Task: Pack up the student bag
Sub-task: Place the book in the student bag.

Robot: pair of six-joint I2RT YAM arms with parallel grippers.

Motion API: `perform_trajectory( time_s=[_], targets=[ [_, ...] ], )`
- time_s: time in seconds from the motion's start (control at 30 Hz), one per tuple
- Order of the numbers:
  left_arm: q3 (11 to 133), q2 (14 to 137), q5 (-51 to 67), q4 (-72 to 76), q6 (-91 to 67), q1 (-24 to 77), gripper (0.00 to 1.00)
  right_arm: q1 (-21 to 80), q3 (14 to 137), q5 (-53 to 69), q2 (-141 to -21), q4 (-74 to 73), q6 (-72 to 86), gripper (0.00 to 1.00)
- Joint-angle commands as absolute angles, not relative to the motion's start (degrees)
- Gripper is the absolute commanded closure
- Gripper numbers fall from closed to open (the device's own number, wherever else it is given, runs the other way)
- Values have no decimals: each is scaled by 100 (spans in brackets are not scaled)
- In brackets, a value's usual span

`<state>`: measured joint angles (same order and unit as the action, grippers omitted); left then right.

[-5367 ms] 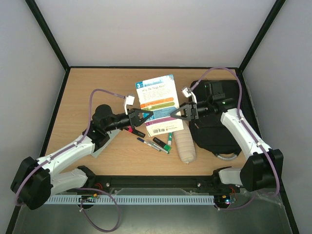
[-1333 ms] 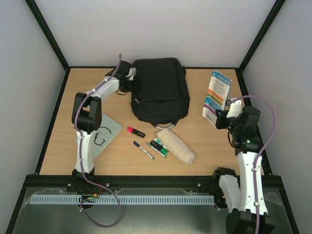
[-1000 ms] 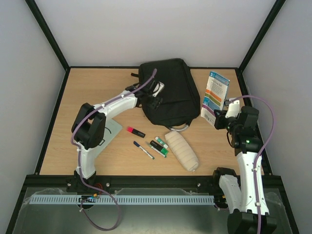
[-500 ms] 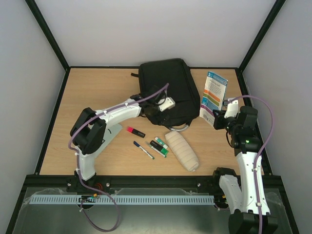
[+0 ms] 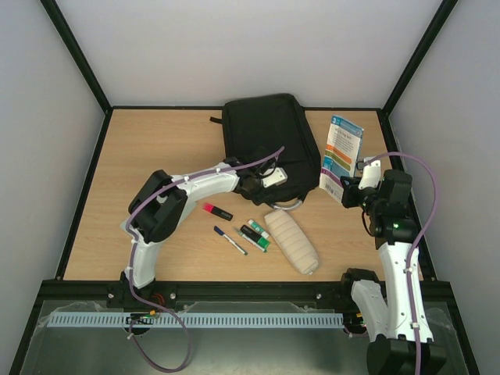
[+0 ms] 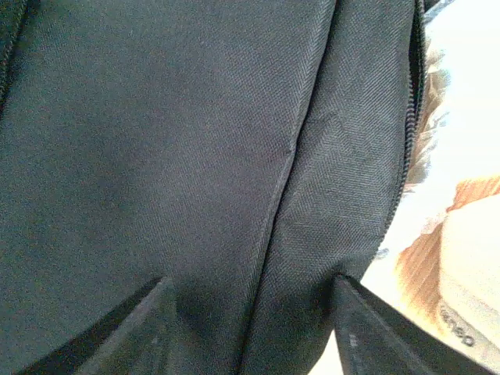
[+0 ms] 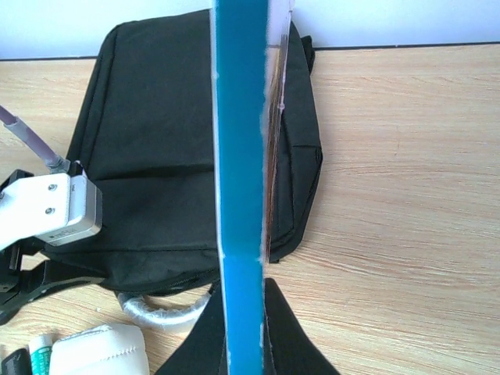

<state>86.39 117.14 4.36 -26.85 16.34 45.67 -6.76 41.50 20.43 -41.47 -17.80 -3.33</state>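
The student bag (image 5: 269, 144), a large black backpack, lies flat at the back middle of the table, its grey loop handle (image 5: 287, 206) at the near edge. My left gripper (image 5: 254, 187) is at the bag's near edge. In the left wrist view it (image 6: 254, 289) is open, its fingers (image 6: 148, 316) spread wide and pressed against the black fabric (image 6: 195, 141). My right gripper (image 5: 351, 191) is shut on a blue-spined book (image 5: 344, 156) and holds it upright, just right of the bag. In the right wrist view the book's spine (image 7: 238, 195) stands between the jaws, with the bag (image 7: 156, 156) behind it.
A beige pencil case (image 5: 291, 241) lies in front of the bag, its end also in the right wrist view (image 7: 94, 351). A red highlighter (image 5: 217, 211), a pen (image 5: 231, 241) and a green marker (image 5: 256, 233) lie left of it. Black frame posts edge the table.
My left arm has swung from the bag's far left corner across it to its near edge, and the bag shifted right. My right gripper has carried the upright book slightly left, towards the bag.
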Motion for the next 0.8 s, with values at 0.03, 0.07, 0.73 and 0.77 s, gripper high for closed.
perform_trajectory(
  time_s=[0.03,0.07,0.73,0.77],
  targets=[
    [8803,11844,-368,-2374,1572,4595,58,-650,4130,2055,-4172,-1503,-388,99],
    [8843,11850,-477,-2358,1540,4623,63,-650,4123,2059,-4181,-1503,-387,99],
    [8942,10747,-1504,-1584,739,4726,98,-659,5125,2869,-4985,-2211,-96,99],
    [8963,10729,-1567,-1554,692,4722,98,-659,5430,2994,-5137,-2434,-66,99]
  ],
)
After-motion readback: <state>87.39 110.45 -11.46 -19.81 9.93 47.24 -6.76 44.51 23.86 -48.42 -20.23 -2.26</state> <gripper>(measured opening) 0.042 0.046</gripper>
